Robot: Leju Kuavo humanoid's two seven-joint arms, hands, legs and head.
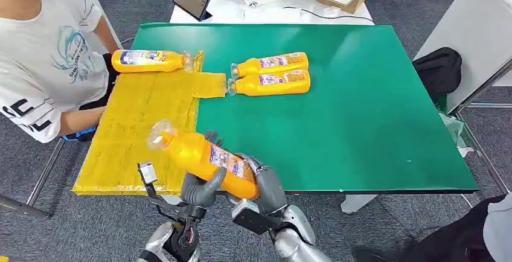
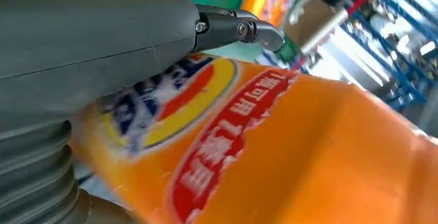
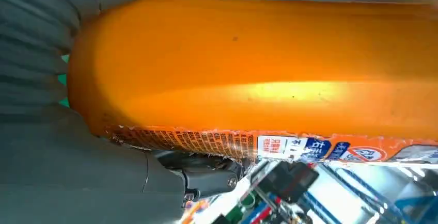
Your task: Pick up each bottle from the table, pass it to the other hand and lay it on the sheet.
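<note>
— Green counter (image 1: 362, 123): what's around?
— Two bottles (image 1: 272, 73) mid-counter, one bottle (image 1: 148, 60) on the yellow sheet (image 1: 145, 123), a person (image 1: 42, 51) by its far-left corner.
— The held bottle (image 1: 202, 156)?
— Gripped by left hand (image 1: 202, 191) and right hand (image 1: 265, 183) above the near edge, cap toward the sheet.

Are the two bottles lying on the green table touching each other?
Touching. In the head view the two bottles lie side by side on the table, their long sides pressed together with no green showing between them.
</note>
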